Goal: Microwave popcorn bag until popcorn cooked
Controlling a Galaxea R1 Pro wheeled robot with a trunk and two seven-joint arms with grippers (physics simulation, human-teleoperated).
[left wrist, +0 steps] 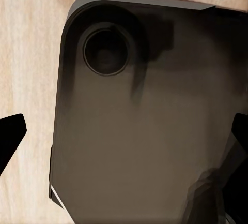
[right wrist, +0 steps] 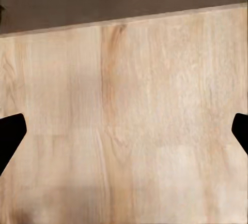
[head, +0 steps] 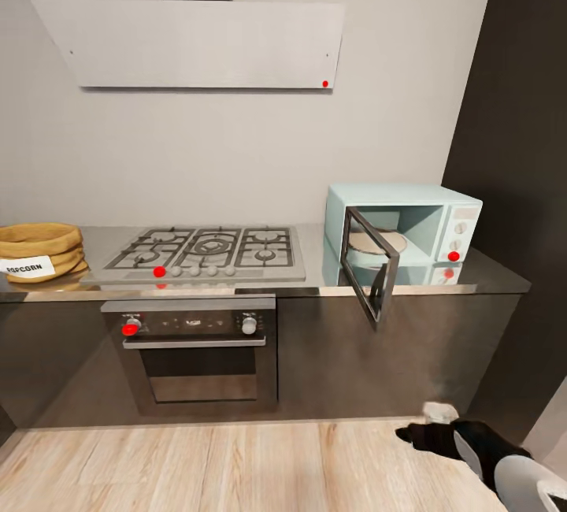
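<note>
The popcorn bag (head: pixel 38 252), a tan sack with a white label, sits on the steel countertop (head: pixel 315 282) at its far left end. At the right end of that worktop stands the mint-blue microwave (head: pixel 441 220), its dark glass door (head: pixel 372 266) swung open toward me and a pale round plate inside. My right gripper (head: pixel 416 433) hangs low over the floor, below and in front of the microwave. In the right wrist view the right gripper (right wrist: pixel 124 131) is open and holds nothing. The left gripper (left wrist: pixel 124 141) is open too, over my dark base.
A gas hob (head: pixel 205 248) lies between bag and microwave, with a steel oven (head: pixel 197 354) under it and a pale hood (head: pixel 189 43) above. A tall dark cabinet (head: pixel 512 142) bounds the right side. Light wood floor (head: pixel 236 465) stretches in front of the cabinets.
</note>
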